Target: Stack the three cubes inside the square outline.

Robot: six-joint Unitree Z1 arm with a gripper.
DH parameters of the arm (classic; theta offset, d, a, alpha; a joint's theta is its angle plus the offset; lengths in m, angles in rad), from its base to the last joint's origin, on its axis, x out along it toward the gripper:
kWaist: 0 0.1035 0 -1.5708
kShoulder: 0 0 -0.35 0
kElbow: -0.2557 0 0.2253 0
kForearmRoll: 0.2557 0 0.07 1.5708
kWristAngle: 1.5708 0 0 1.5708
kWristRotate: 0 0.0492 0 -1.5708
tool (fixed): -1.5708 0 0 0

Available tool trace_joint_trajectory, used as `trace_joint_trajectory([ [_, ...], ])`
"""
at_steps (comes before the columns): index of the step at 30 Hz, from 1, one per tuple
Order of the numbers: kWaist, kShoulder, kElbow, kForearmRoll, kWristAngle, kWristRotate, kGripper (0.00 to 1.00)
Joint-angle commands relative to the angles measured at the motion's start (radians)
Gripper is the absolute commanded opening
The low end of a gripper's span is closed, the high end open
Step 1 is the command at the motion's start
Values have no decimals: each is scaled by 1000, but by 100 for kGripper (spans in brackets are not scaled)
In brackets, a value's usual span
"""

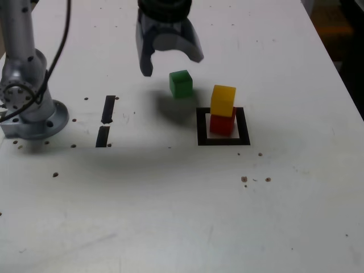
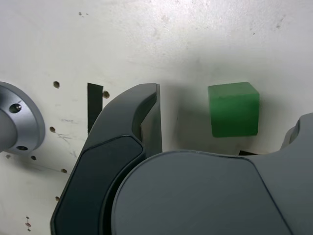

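Spread wide with nothing between its fingers, the gripper (image 1: 172,67) hangs over the white table (image 1: 170,210). In the exterior view, the green cube (image 1: 181,84) lies at about five o'clock from it. The square outline (image 1: 202,128) holds the red cube (image 1: 220,125), the yellow cube (image 1: 223,100) on top (a tidy enough pair); the green one sits outside, towards half past ten from the outline.

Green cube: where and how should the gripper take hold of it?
Probably from above, jaws across two opposite upright sides: the green cube stands flat and alone, its top uncovered, and the open gripper spreads wider than it.
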Motion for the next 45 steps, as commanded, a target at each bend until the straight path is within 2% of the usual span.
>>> trace_joint_trajectory([
  [1, 2, 27, -1, -5, -10, 5, 98],
  [10, 2, 120, -7, -44, -42, 29, 83],
  [13, 2, 129, 3, -69, -40, 24, 81],
  [18, 10, 133, 12, -78, -27, 4, 71],
  [25, 26, 154, 11, -83, -32, -1, 40],
  [29, 28, 155, 1, -76, -34, 0, 33],
  [34, 26, 92, -6, -55, -9, 1, 16],
  [38, 11, 17, -31, 5, 1, 0, 13],
  [41, -28, -46, -91, 100, 6, -2, 13],
  [45, -116, -81, -219, 226, -2, -9, 13],
])
